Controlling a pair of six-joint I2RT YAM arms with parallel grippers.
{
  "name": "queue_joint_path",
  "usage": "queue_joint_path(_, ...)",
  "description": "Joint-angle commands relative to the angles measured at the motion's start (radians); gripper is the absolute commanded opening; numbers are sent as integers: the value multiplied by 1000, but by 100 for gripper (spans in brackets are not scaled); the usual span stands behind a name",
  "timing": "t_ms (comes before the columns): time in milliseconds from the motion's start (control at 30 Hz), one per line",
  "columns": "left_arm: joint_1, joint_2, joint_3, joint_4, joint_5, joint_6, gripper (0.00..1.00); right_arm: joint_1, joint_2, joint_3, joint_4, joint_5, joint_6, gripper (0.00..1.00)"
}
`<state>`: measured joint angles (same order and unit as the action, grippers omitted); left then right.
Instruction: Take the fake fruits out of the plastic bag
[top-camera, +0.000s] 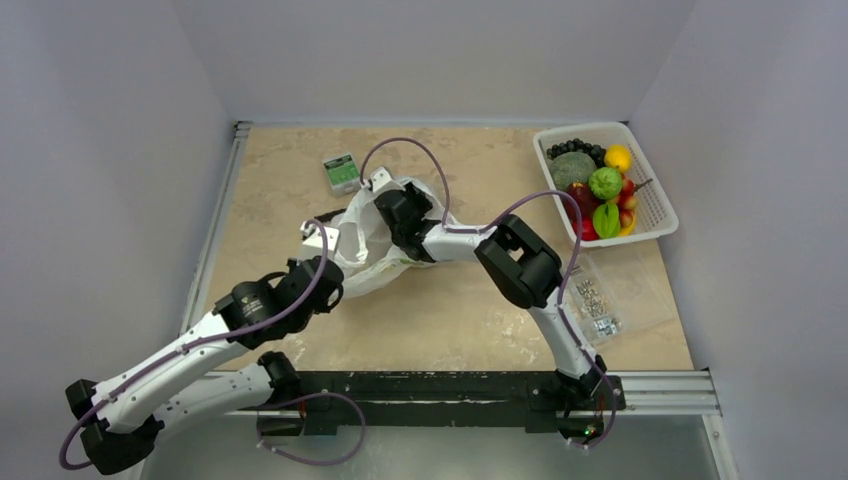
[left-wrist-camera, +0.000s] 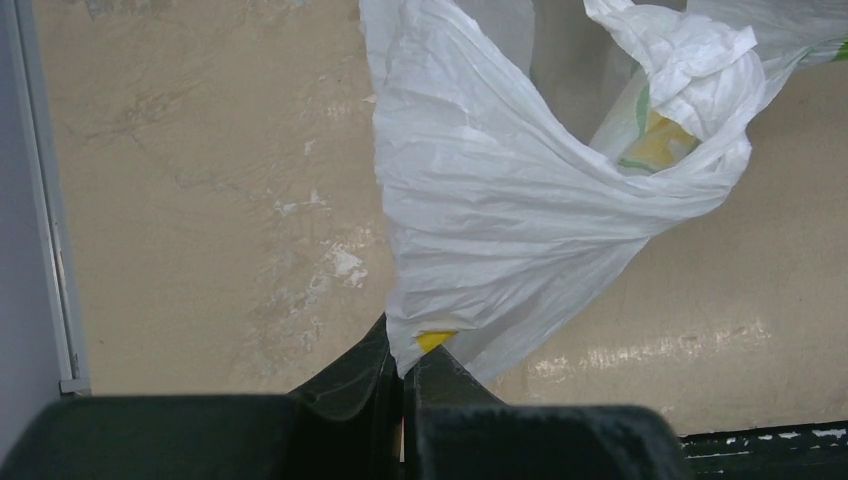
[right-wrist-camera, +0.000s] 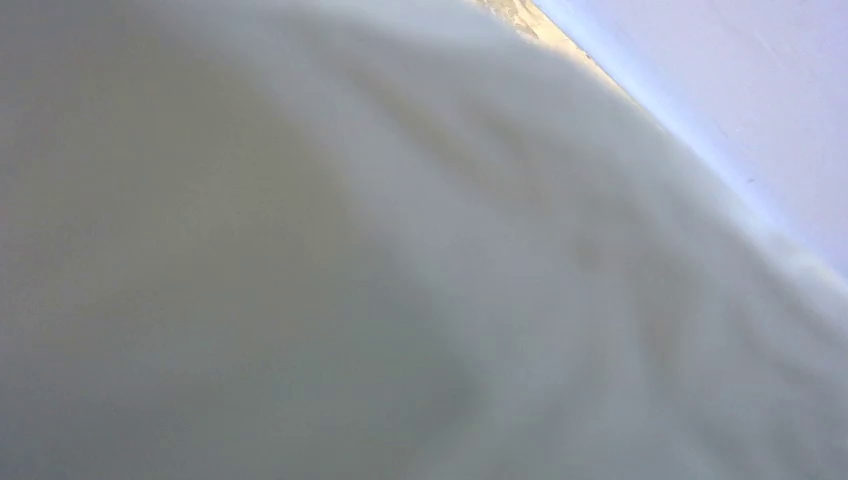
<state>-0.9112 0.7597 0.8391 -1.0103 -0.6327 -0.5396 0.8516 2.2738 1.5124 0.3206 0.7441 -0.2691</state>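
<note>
Bag: white, crinkly, semi-see-thru, mid-table, just beyond both arms. Bunched and pulled up into folds, faint green print on near side. In L wrist view, hangs from a pinched corner and fans out up and to the rt, handle loop flopped over at top.

L gripper: clenched on bag's near-left edge, jaws fully together w/ film trapped between. Small yellow patch showing thru film right at the pinch. From top cam, L arm stretched fwd from bottom left, wrist just left of bag.

R gripper: pushed into bag's mouth from the rt side, fingers buried under film. Can't tell if released or clamped, nor if touching anything. R wrist view nearly all blurred white film pressed close to lens; only a sliver of table and wall at top rt.

Yellow patch: part of bag's own print, w/ green beside it, upper rt part in L wrist view. Shape unclear.

Basket: white, far-rt corner, well apart from bag. Fruits piled in it: dark grapes, green, yellow, red ones.

Clear box: small metal bits inside, near side of basket, beside R arm.

Green pack: small, flat on table, just beyond bag.
</note>
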Motion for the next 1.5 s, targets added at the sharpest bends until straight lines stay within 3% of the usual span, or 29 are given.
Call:
queue_joint_path(0,-5,28,34,19,3,-20,0,1,21,-16,-88,1,-12,43)
queue_joint_path(267,-5,68,43,25,69,-95,0,50,-192,-137,-93,-161,120,9)
queue_joint_path(500,-5,81,46,46,144,-186,0,55,-392,-271,-101,-424,351,5)
queue_joint_path(700,-6,101,65,14,190,-201,0,55,-492,-328,-87,-512,398,11)
queue_joint_path(900,-5,-75,322,-294,-36,-272,0,98,-520,-298,-149,-641,433,19)
queue_joint_path(1000,-5,-157,394,-342,-115,-261,0,147,-516,-286,-162,-638,432,20)
queue_joint_path(1133,-5,-149,275,-220,-44,-217,0,156,-488,-291,-127,-663,464,23)
queue_joint_path(1267,-6,-70,128,-137,16,-270,0,157,-433,-280,-150,-659,481,23)
queue_joint_path(1467,-5,-17,14,-65,-4,-304,0,191,-415,-304,-153,-573,433,37)
